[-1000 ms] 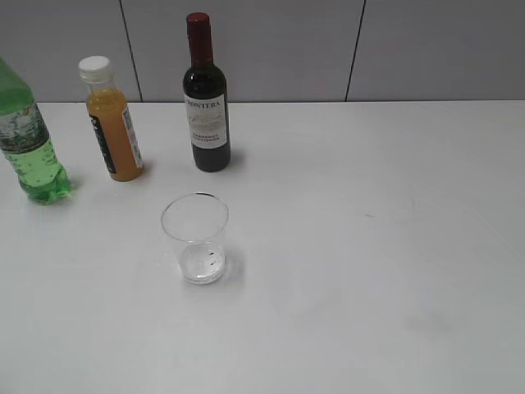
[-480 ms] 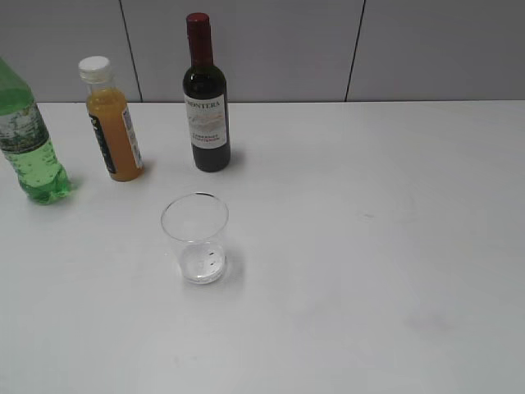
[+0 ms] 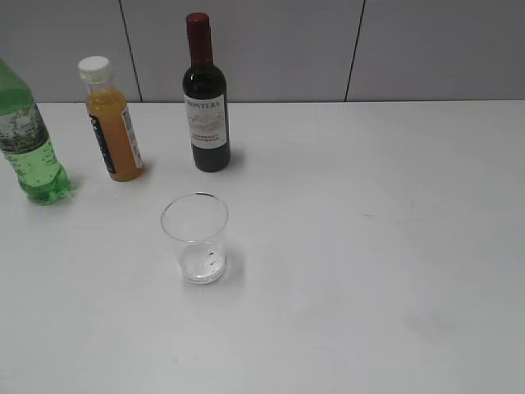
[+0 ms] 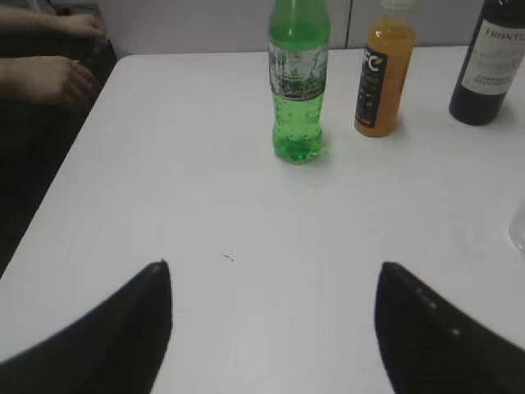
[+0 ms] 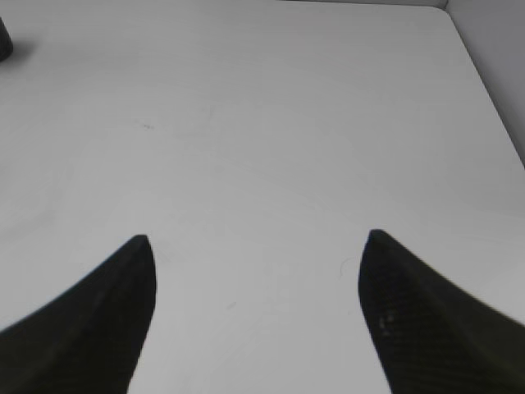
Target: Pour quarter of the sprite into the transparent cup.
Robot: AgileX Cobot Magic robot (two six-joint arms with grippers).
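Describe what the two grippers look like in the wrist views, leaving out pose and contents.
Only the fingers show. The left gripper has two black, matte fingers that widen toward the camera and narrow to rounded tips. The right gripper looks the same: black, tapered fingers with a faint speckled sheen. No cables, markings or arm links are visible, and neither arm appears in the exterior view.

The sprite point(image 3: 31, 139), a green see-through bottle with a pale label band, stands upright at nine o'clock, well apart from the empty, upright transparent cup point(image 3: 195, 239) near centre.
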